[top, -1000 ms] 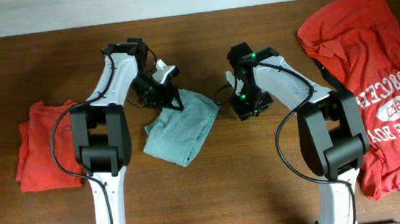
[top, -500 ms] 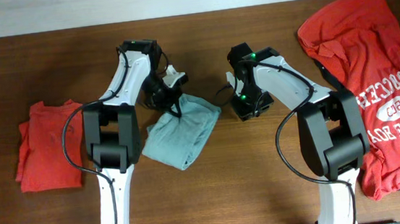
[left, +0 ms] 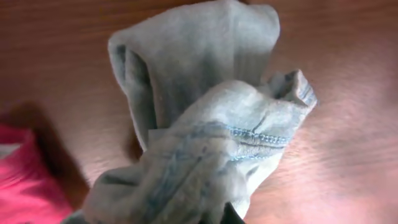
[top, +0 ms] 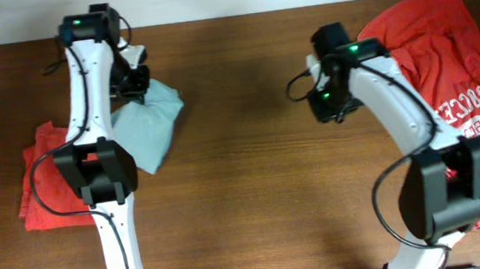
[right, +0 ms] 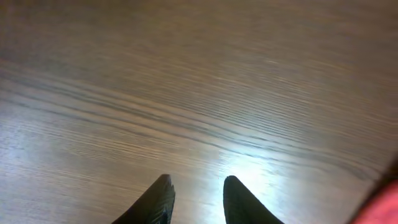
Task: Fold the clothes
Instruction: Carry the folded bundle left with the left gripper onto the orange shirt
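Far left of the wooden table there's the small folded orange-red T-shirt, lying flat near the left edge. Just to its right is the pale grey-blue T-shirt, a rumpled bundle rather than anything neat. I can't tell whether the two shirts touch, since the left arm crosses over that spot.

The left gripper sits at the bundle's top end, toward the back of the table, and it's clenched tight on the grey-blue cloth. In the wrist view the fabric bunches up right at the fingers, with a stitched hem showing and one flap drooping to the wood.

Then a wide stretch of bare table, and the right gripper hovering over it. Its two dark fingertips stand apart with nothing between them, just wood grain underneath.

Far right, the large orange-red T-shirt is spread out loosely, its white lettering face up, right way up to the overhead camera.
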Available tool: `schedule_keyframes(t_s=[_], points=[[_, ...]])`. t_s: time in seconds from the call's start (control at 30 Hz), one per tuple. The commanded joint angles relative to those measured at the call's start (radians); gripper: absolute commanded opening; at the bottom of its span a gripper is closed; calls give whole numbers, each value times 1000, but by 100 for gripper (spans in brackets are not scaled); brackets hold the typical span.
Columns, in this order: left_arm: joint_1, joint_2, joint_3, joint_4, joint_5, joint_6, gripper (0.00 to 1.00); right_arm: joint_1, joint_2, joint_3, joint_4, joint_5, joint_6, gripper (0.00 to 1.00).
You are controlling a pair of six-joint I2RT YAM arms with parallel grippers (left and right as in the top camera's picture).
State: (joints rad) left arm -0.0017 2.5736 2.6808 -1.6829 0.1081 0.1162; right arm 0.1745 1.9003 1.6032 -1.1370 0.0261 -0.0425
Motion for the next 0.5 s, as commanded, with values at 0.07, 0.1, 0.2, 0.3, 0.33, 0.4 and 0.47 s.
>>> schedule_keyframes(t_s=[0.07, 0.1, 0.2, 0.3, 0.33, 0.4, 0.47], points=[[21, -116, 16, -5, -50, -82, 1, -69, -75, 21, -13, 1, -2, 32], [21, -148, 10, -5, -51, -92, 1, -78, -77, 21, -16, 0, -2, 32], [19, -225, -36, -5, -55, -98, 0, -84, -77, 21, -19, 1, -2, 32], [20, -339, -156, -5, -114, -108, 0, -84, -77, 21, -19, 1, -2, 32], [21, -374, -201, -5, -154, -129, 0, -84, -77, 21, -19, 1, -2, 32], [32, -433, -286, -5, -196, -148, 0, -84, -77, 21, -19, 1, -2, 32], [51, -467, -348, -5, -211, -167, 0, -84, -77, 21, -19, 1, -2, 32]])
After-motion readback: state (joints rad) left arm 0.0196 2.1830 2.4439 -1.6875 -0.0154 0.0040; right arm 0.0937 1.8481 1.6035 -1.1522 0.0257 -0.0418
